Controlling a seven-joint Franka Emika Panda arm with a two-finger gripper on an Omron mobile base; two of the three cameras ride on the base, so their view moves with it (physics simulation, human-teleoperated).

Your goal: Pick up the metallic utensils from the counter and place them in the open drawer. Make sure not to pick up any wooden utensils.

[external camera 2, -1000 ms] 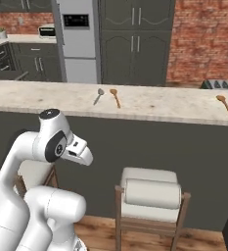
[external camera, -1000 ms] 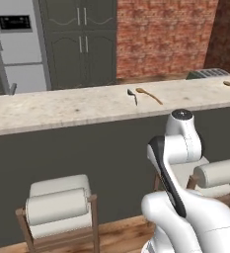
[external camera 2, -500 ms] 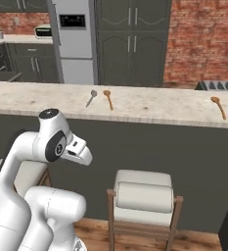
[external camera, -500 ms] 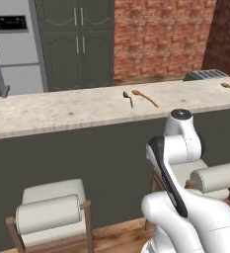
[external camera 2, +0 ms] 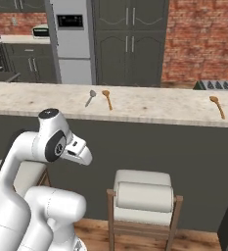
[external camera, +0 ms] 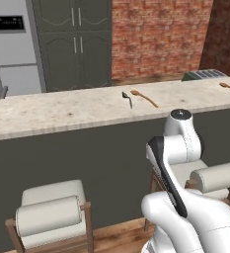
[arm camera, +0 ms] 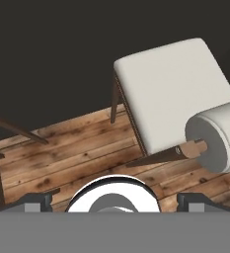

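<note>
A silver-grey metallic utensil (external camera: pixel 128 99) (external camera 2: pixel 90 97) lies on the pale speckled counter (external camera: pixel 62 111) (external camera 2: pixel 154 105). Right beside it is an orange-brown wooden spoon (external camera: pixel 143 97) (external camera 2: pixel 106 98). A second wooden spoon (external camera: pixel 229 87) (external camera 2: pixel 216 106) lies far to the right. The arm is folded low in front of the counter's dark base, well below the utensils. In the hand view my gripper (arm camera: pixel 115 202) points down at the wood floor, its fingertips (arm camera: pixel 37 201) wide apart and holding nothing. The open drawer is out of view.
Cushioned stools (external camera: pixel 50 212) (external camera: pixel 215 178) (external camera 2: pixel 145 196) (arm camera: pixel 171 94) stand against the counter's base on either side of the arm. A grey appliance (external camera: pixel 203 75) (external camera 2: pixel 218 84) sits at the counter's far right. Behind are a fridge (external camera: pixel 13 44) and dark cabinets (external camera 2: pixel 127 39).
The whole picture has slid a little to the left as the base drove. The arm keeps its folded pose and the gripper stays open.
</note>
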